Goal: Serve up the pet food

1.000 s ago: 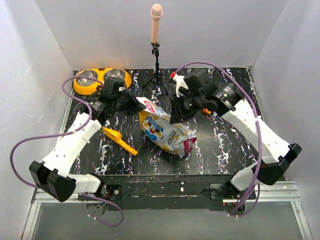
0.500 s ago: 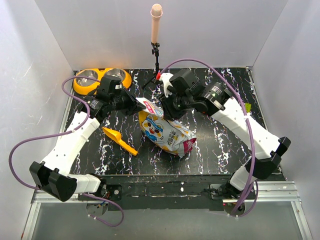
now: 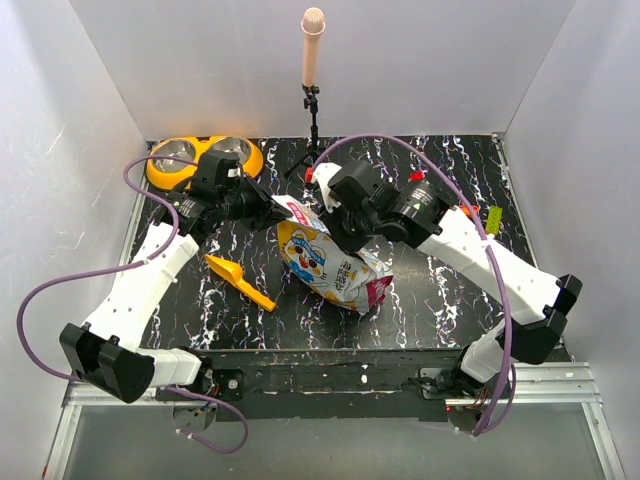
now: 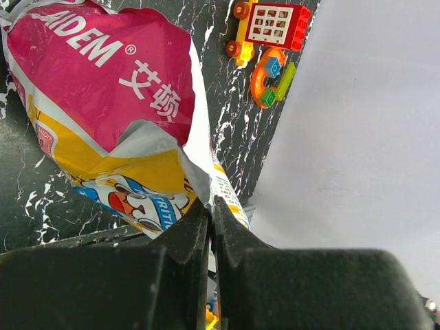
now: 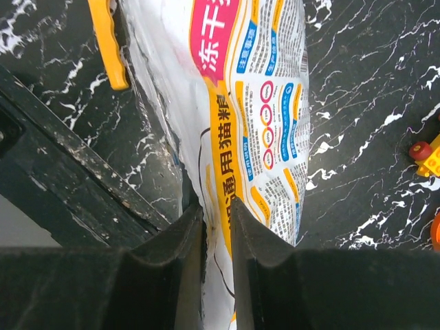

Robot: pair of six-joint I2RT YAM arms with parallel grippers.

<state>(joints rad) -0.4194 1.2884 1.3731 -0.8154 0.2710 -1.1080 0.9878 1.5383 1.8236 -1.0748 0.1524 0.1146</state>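
Note:
The pet food itself is hidden inside its crinkly white bag (image 3: 330, 265), which lies mid-table with the magenta end low at the right. My left gripper (image 3: 272, 207) is shut on the bag's upper left corner, the thin edge pinched between its jaws (image 4: 211, 204). My right gripper (image 3: 338, 228) hovers at the bag's top edge from the right. Its jaws (image 5: 216, 206) stand narrowly apart, with the bag's printed side (image 5: 268, 124) showing through the gap. A yellow-orange scoop (image 3: 238, 280) lies left of the bag, also in the right wrist view (image 5: 106, 41).
The orange double bowl (image 3: 200, 160) with steel cups sits at the back left, behind the left arm. A microphone stand (image 3: 313, 100) rises at the back centre. Small toy blocks (image 4: 271, 27) lie on the table right of the bag, one (image 5: 430, 155) near the right wrist view's edge.
The right arm has stayed over the bag's top edge. The left gripper has kept its hold on the bag's corner, hardly moving.

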